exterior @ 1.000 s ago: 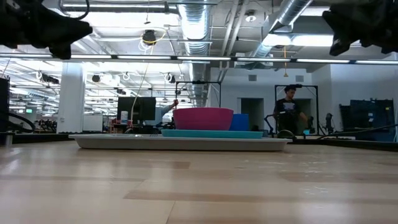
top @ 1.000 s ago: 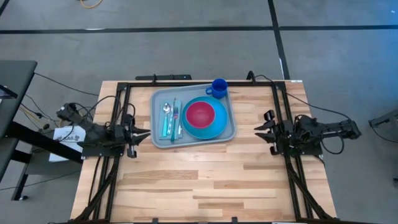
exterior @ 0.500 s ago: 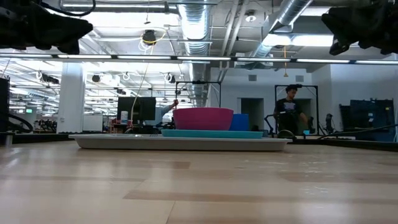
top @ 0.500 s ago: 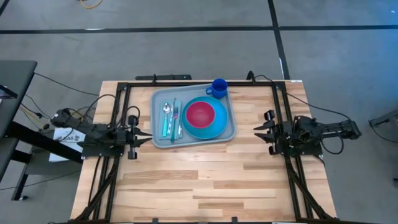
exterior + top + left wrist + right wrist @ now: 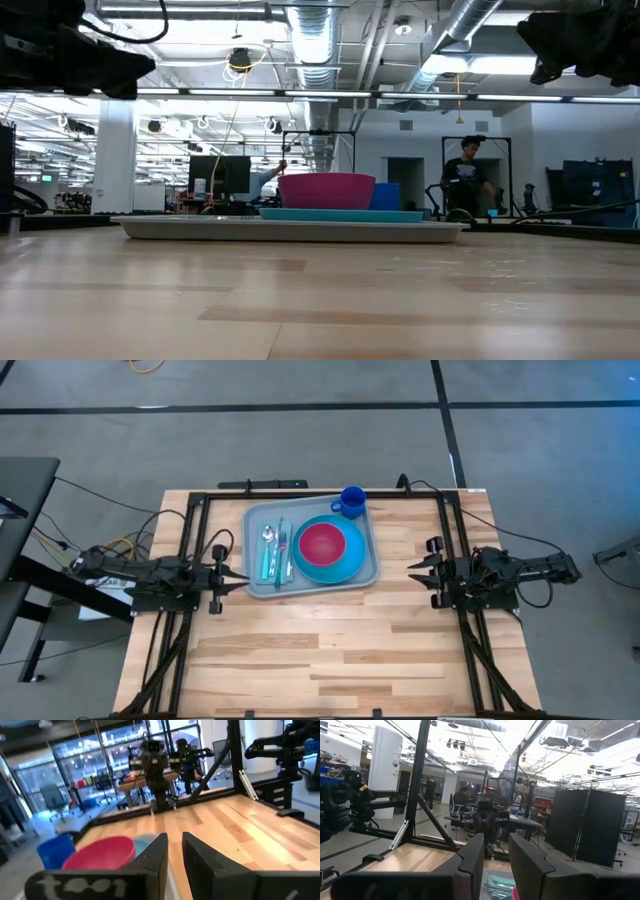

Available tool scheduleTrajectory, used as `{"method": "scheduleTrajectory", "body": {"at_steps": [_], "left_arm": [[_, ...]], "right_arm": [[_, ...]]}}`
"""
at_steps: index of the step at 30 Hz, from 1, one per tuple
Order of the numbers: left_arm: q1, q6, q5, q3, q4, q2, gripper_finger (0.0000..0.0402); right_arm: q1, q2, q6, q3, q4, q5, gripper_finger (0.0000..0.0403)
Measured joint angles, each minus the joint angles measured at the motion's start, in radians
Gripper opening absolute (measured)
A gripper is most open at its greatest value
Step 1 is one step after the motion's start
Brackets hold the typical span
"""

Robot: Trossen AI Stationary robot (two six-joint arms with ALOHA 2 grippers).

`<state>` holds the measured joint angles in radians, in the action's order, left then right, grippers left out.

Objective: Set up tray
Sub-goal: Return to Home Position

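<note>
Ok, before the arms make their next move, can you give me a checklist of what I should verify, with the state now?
1. Tray flat on the table: ok.
2. Bowl on plate, plate in tray: ok.
3. Cutlery on napkin, beside the plate: ok.
4. Cup fully inside the tray's rim: cannot tell.
5. Left gripper empty, off the tray's edge: ok.
6. Right gripper empty, apart from tray: ok.
</note>
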<state>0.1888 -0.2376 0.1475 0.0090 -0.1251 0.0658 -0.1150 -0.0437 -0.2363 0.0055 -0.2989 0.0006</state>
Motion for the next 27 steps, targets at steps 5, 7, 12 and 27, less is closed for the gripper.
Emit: {"method": "scheduleTrajectory", "body": {"at_steps": [5,7,12,27], "left_arm": [[-0.009,0.068,-0.013,0.002,0.073,0.007,0.0048],[-0.009,0.068,-0.012,0.004,0.084,0.02,0.0048],[-0.009,0.046,-0.01,0.005,0.09,0.022,0.0048],[-0.008,0.082,-0.008,0.006,0.097,0.023,0.0048]], "right_arm": [[0.0,0.0,0.0,0.0,0.0,0.0,0.0084],[0.0,0.0,0.0,0.0,0.0,0.0,0.0084],[0.0,-0.001,0.0,0.0,0.005,0.0,0.0084],[0.0,-0.001,0.0,0.0,0.007,0.0,0.0084]]}}
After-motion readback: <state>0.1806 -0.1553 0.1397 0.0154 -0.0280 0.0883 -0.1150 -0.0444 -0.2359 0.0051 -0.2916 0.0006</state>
